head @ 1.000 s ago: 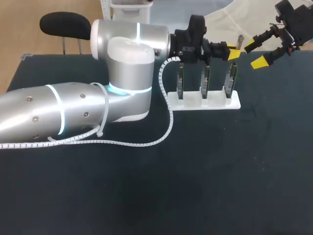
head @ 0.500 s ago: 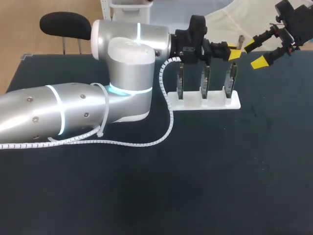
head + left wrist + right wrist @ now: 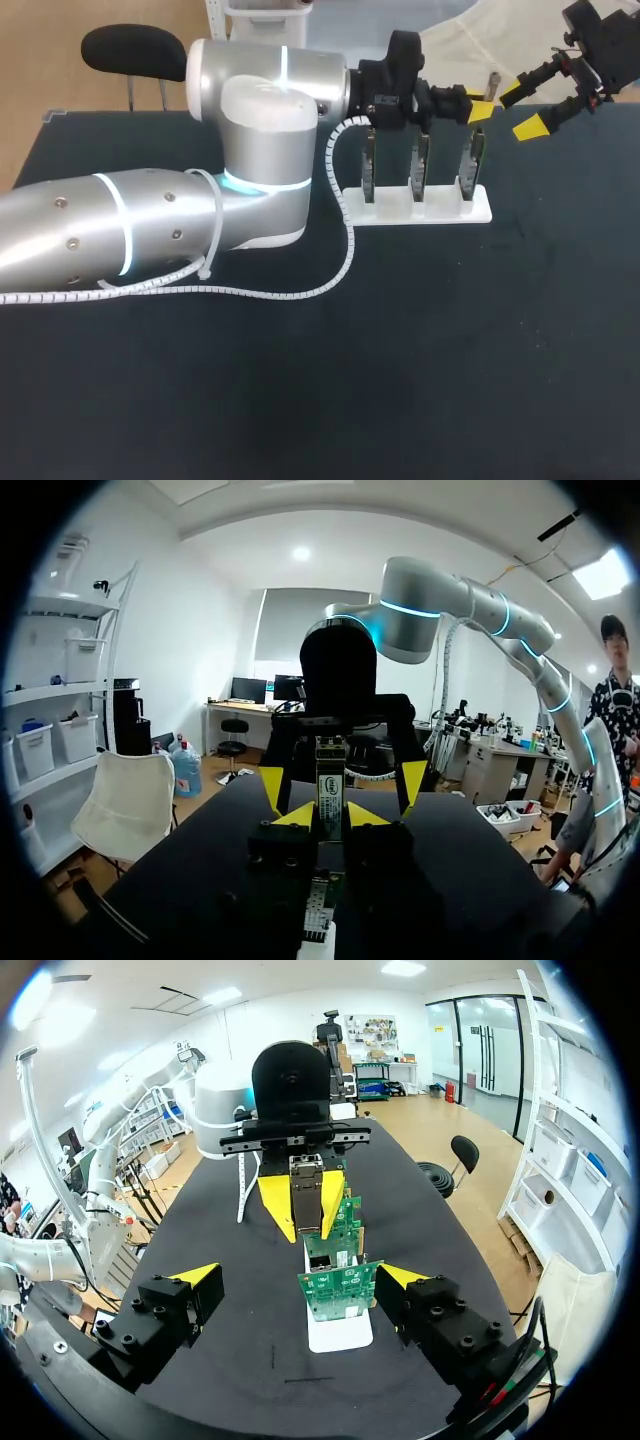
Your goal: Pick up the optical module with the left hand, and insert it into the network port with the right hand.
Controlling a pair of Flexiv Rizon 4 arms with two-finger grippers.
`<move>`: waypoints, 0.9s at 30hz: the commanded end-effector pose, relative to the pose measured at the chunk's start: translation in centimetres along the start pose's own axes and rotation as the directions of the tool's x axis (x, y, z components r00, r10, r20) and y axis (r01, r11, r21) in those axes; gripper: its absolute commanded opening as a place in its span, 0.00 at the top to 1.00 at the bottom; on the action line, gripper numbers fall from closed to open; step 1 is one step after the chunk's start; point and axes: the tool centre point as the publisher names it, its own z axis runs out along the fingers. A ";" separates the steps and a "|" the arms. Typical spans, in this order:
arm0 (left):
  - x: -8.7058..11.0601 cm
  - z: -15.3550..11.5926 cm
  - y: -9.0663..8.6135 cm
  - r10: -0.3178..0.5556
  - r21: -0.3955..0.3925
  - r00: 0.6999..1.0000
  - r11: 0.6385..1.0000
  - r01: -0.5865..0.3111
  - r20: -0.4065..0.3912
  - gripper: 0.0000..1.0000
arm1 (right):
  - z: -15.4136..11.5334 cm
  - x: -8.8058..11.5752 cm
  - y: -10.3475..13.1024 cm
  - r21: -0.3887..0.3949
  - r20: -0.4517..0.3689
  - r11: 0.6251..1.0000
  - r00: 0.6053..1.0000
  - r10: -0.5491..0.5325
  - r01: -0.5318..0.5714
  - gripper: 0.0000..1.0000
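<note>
My left gripper point(image 3: 330, 816) is shut on the optical module point(image 3: 329, 785), a slim metal piece standing between its yellow tips. In the head view this gripper point(image 3: 477, 108) hangs above the right end of a white rack point(image 3: 440, 212), and the module point(image 3: 491, 82) pokes out past its tips. The rack holds three upright green circuit boards point(image 3: 420, 165). My right gripper point(image 3: 521, 110) faces the left one from the far right, open and holding nothing. From the right wrist, its wide fingers point(image 3: 196, 1276) flank the nearest board point(image 3: 337, 1290), with the held module point(image 3: 305, 1188) ahead.
The left arm's thick silver body point(image 3: 250, 150) and its white spiral cable point(image 3: 340, 250) lie across the table's left half. Dark table surface point(image 3: 450, 360) stretches in front of the rack.
</note>
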 end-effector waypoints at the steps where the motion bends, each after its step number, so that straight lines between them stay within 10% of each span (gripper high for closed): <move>1: 0.0 0.1 0.0 0.001 -0.002 1.000 1.000 -0.001 0.001 1.00 | 0.0 0.0 0.1 0.003 -0.001 1.000 1.000 0.000 0.000 0.00; 27: 0.0 0.1 0.0 0.001 -0.002 1.000 1.000 -0.001 0.001 1.00 | -2.2 -4.5 0.0 0.034 0.085 0.995 0.991 -0.100 0.097 0.00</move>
